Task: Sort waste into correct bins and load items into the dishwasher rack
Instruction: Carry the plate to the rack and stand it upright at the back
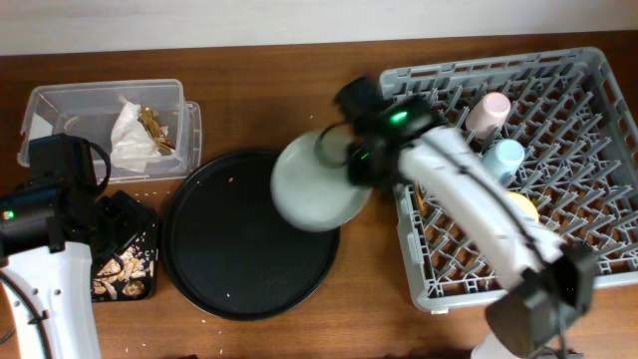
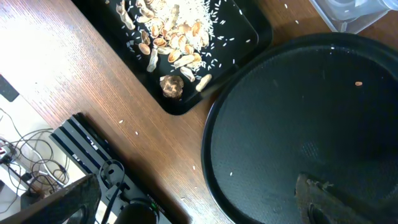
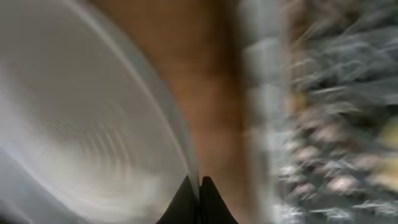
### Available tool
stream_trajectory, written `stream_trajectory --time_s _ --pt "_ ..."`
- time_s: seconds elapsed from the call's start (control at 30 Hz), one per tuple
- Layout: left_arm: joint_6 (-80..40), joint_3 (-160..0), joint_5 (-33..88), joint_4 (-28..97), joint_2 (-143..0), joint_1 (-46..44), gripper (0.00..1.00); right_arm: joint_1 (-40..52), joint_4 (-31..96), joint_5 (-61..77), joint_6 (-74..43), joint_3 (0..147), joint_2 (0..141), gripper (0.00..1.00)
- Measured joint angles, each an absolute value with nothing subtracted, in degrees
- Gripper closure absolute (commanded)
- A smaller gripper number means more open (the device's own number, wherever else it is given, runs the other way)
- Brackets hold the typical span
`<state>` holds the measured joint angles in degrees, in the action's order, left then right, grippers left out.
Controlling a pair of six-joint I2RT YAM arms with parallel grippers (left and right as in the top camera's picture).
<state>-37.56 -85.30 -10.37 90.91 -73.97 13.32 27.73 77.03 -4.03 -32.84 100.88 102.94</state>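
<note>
My right claw (image 1: 351, 163) is clamped on the rim of the pale grey-white round plate (image 1: 309, 184), which extends to its left. The grey plastic lattice dishwasher rack (image 1: 558, 269) sits just right. I judge the plate stiff, slick and breakable, and a rim pinch could pivot.

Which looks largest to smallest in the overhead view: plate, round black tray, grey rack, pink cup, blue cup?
1. grey rack
2. round black tray
3. plate; blurred, perhaps nearer the camera, still clearly third
4. pink cup and blue cup look alike; no ranking
</note>
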Motion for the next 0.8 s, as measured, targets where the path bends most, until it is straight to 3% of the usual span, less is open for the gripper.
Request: stream_trajectory --time_s 0.37,0.8 --pt "-37.56 -85.3 -10.35 90.89 -73.97 13.32 0.01 10.24 78.13 -24.67 -32.77 104.64 100.99 0.96" --pt "-37.58 -85.3 -10.37 90.89 -73.97 13.32 0.01 9.8 70.98 -35.79 -32.73 104.64 107.15 0.96"
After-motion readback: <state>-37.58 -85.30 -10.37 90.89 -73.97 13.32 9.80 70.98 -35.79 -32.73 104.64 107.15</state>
